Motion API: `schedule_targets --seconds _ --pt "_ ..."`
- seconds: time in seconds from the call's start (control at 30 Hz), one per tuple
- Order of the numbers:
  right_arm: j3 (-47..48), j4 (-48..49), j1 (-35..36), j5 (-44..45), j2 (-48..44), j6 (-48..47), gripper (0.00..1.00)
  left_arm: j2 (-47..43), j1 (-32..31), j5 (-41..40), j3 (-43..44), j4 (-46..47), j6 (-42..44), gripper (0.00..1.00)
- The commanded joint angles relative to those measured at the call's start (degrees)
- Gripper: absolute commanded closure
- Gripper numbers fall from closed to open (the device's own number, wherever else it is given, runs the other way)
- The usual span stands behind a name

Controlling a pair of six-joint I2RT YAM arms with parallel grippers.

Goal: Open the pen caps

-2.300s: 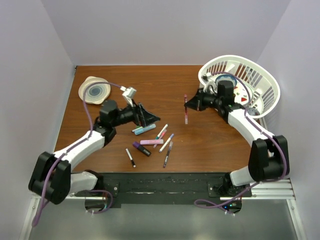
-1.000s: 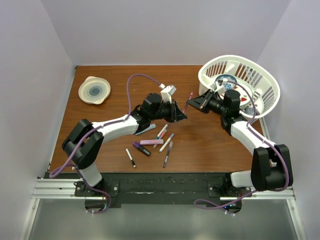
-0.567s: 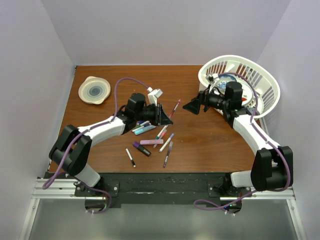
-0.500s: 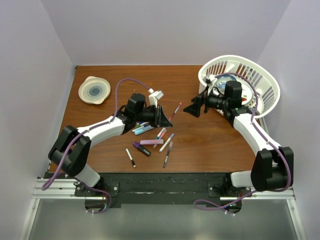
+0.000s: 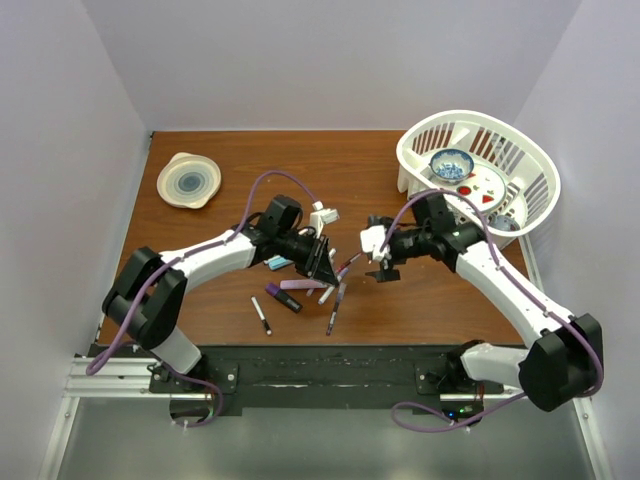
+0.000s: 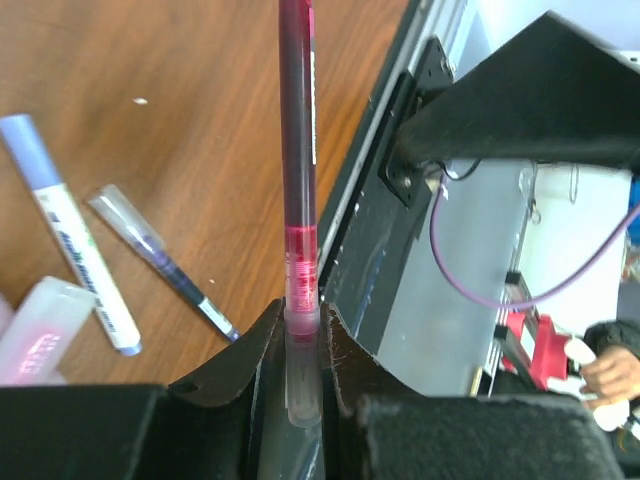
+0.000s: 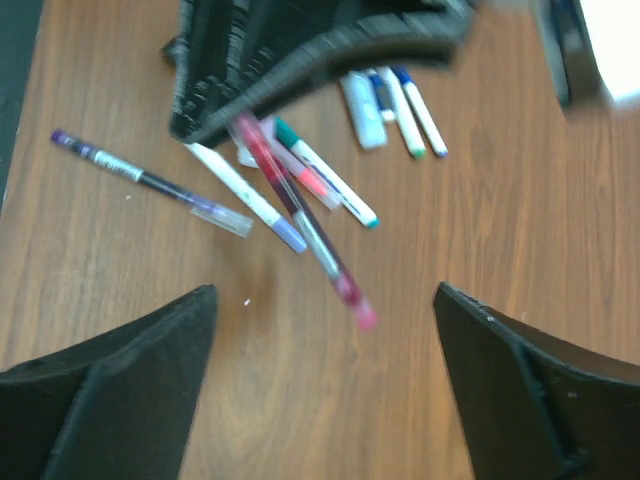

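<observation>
L pincer [image 6: 302,325]: shut on clear end of red pen [image 6: 298,150]; pen sticks straight out past the fingertips, off the desk [image 5: 430,300], tip toward R pincer
R pincer [image 7: 322,300]: wide open, nothing in it; hangs just short of the red pen's pink tip, jaws either side of its line, not touching
Red pen cap: can't tell if on or off; no join or gap shows in either wrist view
Other pens [image 5: 303,284]: lying in a loose cluster on the desk under and near-side of L pincer; the ones that read clearly, e.g. white barrel w/ lilac end [image 6: 65,230], look capped; no loose cap to be seen
Progress: early, by my read; at most one pen in hand, approx. all the rest to do
Open room: bare wood beyond both pincers toward the far wall, and btwn R pincer and near rail
Edges: basket [image 5: 530,165] close behind R arm's elbow, far-right corner; round dish [image 5: 190,180] far-left, well apart; walls on three sides; cluster sits near the desk's near edge, so little slack there
</observation>
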Motion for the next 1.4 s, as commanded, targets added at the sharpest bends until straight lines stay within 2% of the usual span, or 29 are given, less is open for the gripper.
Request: schedule_targets --seconds 0.0,0.1,0.23,0.27,0.33,0.4,0.43,0.63,0.77,0.93,1.0,1.07,1.1,1.13,1.2,1.23,1.3,1.33,1.37 --pt "1.16 -5.01 8.78 7.84 1.49 -9.41 0.14 0.98 -1.36 4.03 3.15 -1.27 2.50 1.00" --pt "0.45 -3.25 12.06 12.34 2.64 -10.03 0.21 0.98 -1.89 5.08 3.25 -1.19 2.50 1.00" --pt "0.54 -3.42 14.70 14.64 3.52 -10.47 0.36 0.98 -2.16 6.49 2.98 -1.45 2.85 1.00" --pt "0.45 -3.42 15.31 15.17 3.61 -10.82 0.46 0.98 -2.16 6.67 3.07 -1.62 3.11 1.00" --pt "0.10 -3.25 15.67 17.01 3.61 -11.09 0.60 0.98 -2.16 6.67 3.07 -2.50 3.81 1.00" --pt "-0.42 -2.90 15.93 18.33 3.52 -11.70 0.95 0.63 -2.07 6.76 2.98 -3.03 4.17 1.00" --pt "-0.77 -2.46 15.93 19.47 2.83 -11.88 1.00 0.54 -2.16 6.76 2.98 -3.73 4.78 1.00" --pt "-3.50 2.29 14.80 27.82 -0.08 -13.02 1.00 -1.83 -2.25 7.46 0.79 -10.75 7.76 1.00" --pt "-2.36 2.64 8.04 25.64 -1.40 -14.07 1.00 -8.40 -2.16 5.53 -5.52 -14.54 8.56 1.00" --pt "-3.15 4.93 5.57 24.32 -1.40 -13.11 1.00 -14.66 -1.90 2.72 -9.41 -15.34 5.85 1.00" --pt "-3.24 6.24 4.95 21.09 -1.23 -9.52 1.00 -16.42 -1.11 0.44 -9.06 -15.16 5.58 1.00" --pt "-3.33 7.99 4.60 18.96 -1.05 -1.72 1.00 -17.65 3.27 -2.37 -8.53 -13.06 3.91 1.00" --pt "-3.41 10.62 4.51 17.73 -0.79 1.62 1.00 -18.00 5.64 -6.47 -8.44 -11.66 3.12 1.00" --pt "-3.59 12.56 4.42 15.98 -0.26 9.14 1.00 -18.44 10.19 -8.60 -8.18 -7.47 1.11 1.00" --pt "-4.55 19.47 4.25 15.18 0.35 18.14 1.00 -18.71 14.52 -14.82 -8.36 -1.48 -1.18 1.00" --pt "-4.73 21.61 3.90 15.00 1.40 27.06 1.00 -18.45 17.32 -17.48 -8.44 4.64 -3.80 1.00" --pt "-4.21 26.17 3.54 15.78 2.73 35.11 1.00 -16.00 19.63 -22.92 -7.92 11.00 -6.54 1.00" --pt "-3.68 27.59 2.93 16.66 4.65 43.06 1.00 -14.51 21.73 -23.82 -6.26 15.82 -9.43 1.00" --pt "-2.37 28.48 2.75 18.67 5.62 46.45 1.00 -10.66 22.70 -24.70 -4.77 17.00 -10.24 1.00"
